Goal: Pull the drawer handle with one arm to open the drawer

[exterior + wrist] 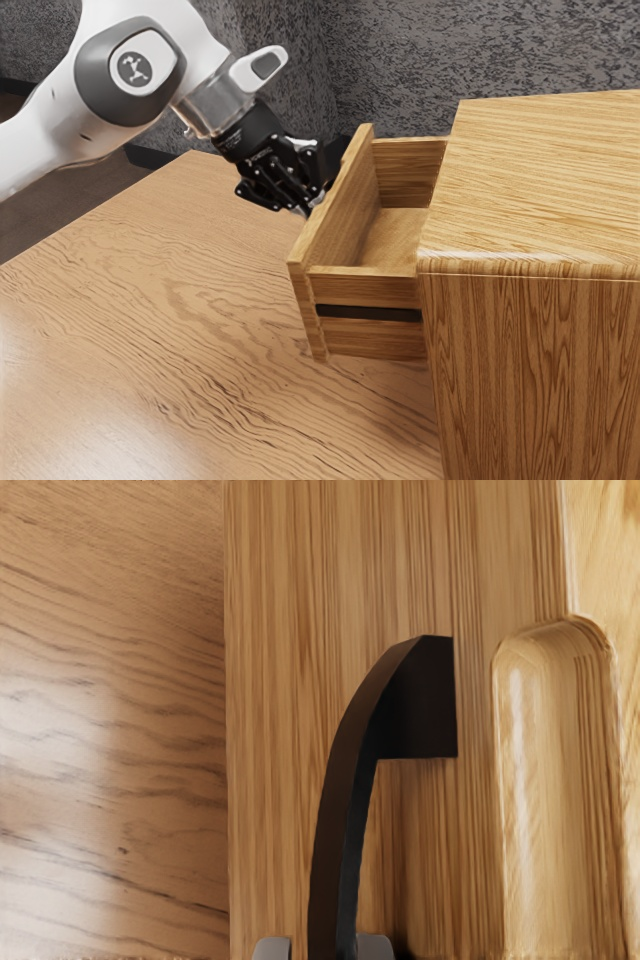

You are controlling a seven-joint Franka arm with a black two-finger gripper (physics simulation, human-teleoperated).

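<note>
Two grey fingertips (pixel 272 948) flank the foot of the black drawer handle (pixel 385 720) in the wrist view, one tight on each side, so I judge the pincer (pixel 312 192) to be closed on the handle rather than merely around it. Just past the handle is the drawer front (pixel 290 630), upright, its grain running the same way as the handle's arc. In the exterior view the drawer (pixel 390 235) stands well out of the cabinet (pixel 540 250), its bare floor showing; the cabinet lies at three o'clock of the drawer front and the hand at ten o'clock of it, low over the table (pixel 150 330). The step in hand is the pull itself, and it looks more than half done. To do it well, the hand should draw straight along the drawer's own line of travel, toward about nine o'clock in the exterior view, with the wrist held at its present angle so the handle is not twisted between the pads. Any sideways drift toward seven or one o'clock would rack the drawer in its guides and could make the pads slide along the curved bar. Grip pressure should be firm and the motion slow and even, easing off as the back of the drawer nears the cabinet's mouth.
</note>
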